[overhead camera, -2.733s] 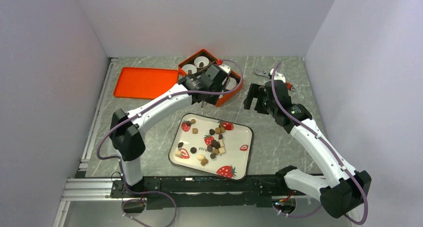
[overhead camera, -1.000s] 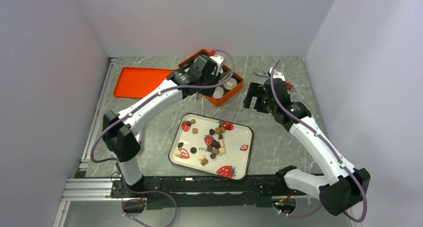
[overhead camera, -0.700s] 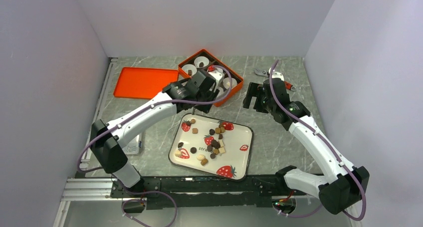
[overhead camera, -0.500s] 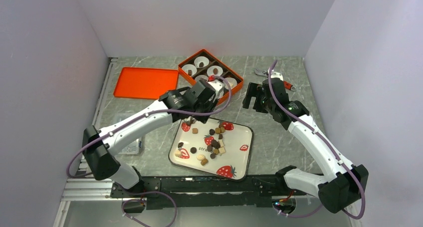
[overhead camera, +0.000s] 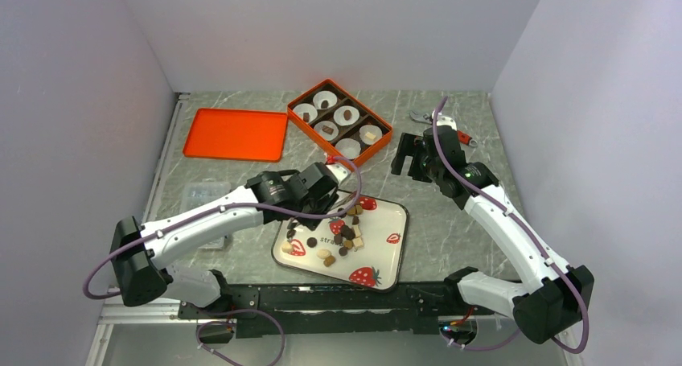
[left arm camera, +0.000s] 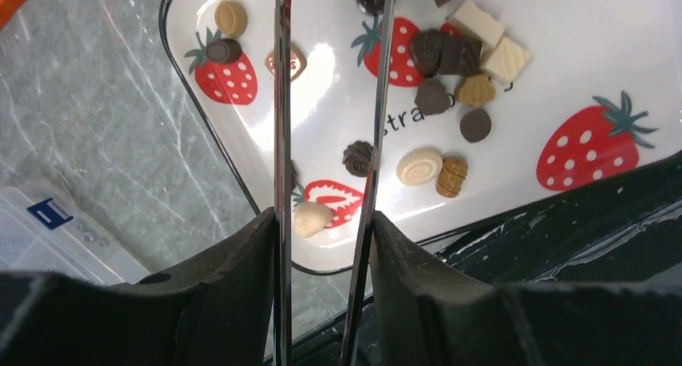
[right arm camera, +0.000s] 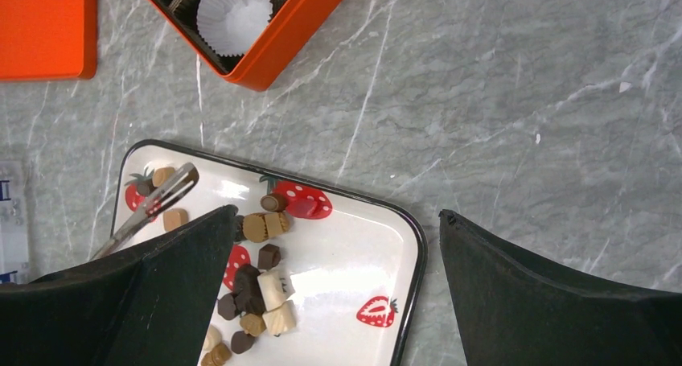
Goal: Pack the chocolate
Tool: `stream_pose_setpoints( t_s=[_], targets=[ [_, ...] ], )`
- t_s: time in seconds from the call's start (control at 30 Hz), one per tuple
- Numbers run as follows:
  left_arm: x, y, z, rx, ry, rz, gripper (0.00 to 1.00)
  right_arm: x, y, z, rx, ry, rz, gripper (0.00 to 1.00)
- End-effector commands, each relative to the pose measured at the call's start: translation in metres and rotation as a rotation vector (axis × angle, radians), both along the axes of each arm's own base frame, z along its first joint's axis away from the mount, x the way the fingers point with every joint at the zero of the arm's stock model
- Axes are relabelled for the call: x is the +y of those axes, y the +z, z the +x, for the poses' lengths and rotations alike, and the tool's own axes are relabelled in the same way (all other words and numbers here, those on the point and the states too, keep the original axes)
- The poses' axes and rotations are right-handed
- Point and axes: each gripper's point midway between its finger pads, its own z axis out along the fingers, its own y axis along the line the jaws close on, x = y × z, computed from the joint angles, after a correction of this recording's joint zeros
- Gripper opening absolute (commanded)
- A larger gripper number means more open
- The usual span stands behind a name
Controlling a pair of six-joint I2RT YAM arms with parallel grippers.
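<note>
Nearest the arm bases lies a white rectangular tray with a black rim and red strawberry prints (overhead camera: 382, 217). It holds the loose chocolate pieces (overhead camera: 347, 233) in dark brown, light brown and cream, most of them heaped near its middle.

The left gripper (left arm camera: 322, 229) hangs low over the tray's left end. Its fingers press on a pair of long thin metal tweezers (left arm camera: 281, 100), probably because each piece is too small for the fingers alone. The blades stand slightly apart with nothing visible between them, above a few stray pieces at the tray's far left corner. This looks like lining up for a pick.

Beyond the tray, the right gripper (right arm camera: 338, 213) hovers with its jaws spread wide and empty, above bare table and apart from the work.

Farther back sits an orange rectangular box (overhead camera: 374, 151) with six white pleated paper cups (overhead camera: 347, 114). Most hold one piece, but the nearest looks empty. Its flat orange lid (overhead camera: 235, 133) lies to the left.
</note>
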Motion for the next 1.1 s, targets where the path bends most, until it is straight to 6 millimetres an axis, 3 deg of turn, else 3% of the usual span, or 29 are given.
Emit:
stream_pose_setpoints(
  t_s=[0.0, 0.23, 1.07],
  targets=[
    [0.001, 0.009, -0.01, -0.02, -0.019, -0.048, 0.47, 0.005, 0.018, 0.007, -0.056, -0.005, 0.05, 1.0],
    [-0.004, 0.0, -0.021, 0.005, -0.063, -0.028, 0.47, 0.006, 0.017, 0.005, -0.052, -0.004, 0.061, 1.0],
    [-0.014, -0.022, -0.024, 0.04, -0.1, 0.02, 0.46, 0.001, 0.013, 0.0, -0.05, -0.011, 0.048, 1.0]
  ],
)
